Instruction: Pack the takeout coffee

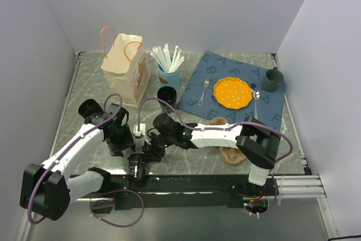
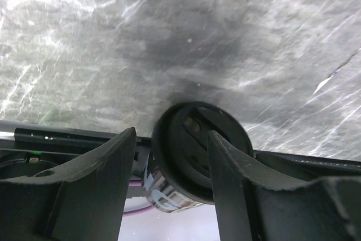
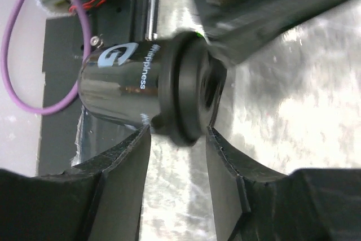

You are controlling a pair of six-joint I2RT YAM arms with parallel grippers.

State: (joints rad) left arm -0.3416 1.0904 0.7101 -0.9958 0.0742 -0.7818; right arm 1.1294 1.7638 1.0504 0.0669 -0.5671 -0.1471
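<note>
Lying on its side at the near edge of the table (image 1: 84,91), left of centre, the takeout coffee (image 1: 135,167) has its base over the black rail and its lid facing the back.

Tools: the left gripper (image 2: 172,134) stands part open astride the lid. One finger crosses the lid face and a gap shows on the other side, so it holds nothing. The right gripper (image 3: 177,130) is likewise part open, with the lid rim just at its fingertips, and it grips nothing.

Hazards, as judged:
- The cup is round and sits at the edge. A nudge from either finger could roll it off the table.
- A squeeze on the lid alone could pop it and spill the contents.
- Both grippers crowd one cup, so a clash between them is likely.
- The lidless black cup (image 1: 167,95) near the bag could be mistaken for it.

Count:
- Lidded black cups: one
- Lidless black cups: one
- Paper bag (image 1: 125,69): one
- Light-blue straw cup (image 1: 169,76): one, its straws too many to count
- Grey-green mug (image 1: 272,80): one
- Orange plate (image 1: 233,93): one
- Fork (image 1: 204,91): one
- Spoon (image 1: 255,99): one
- Blue cloth (image 1: 225,66): one
</note>
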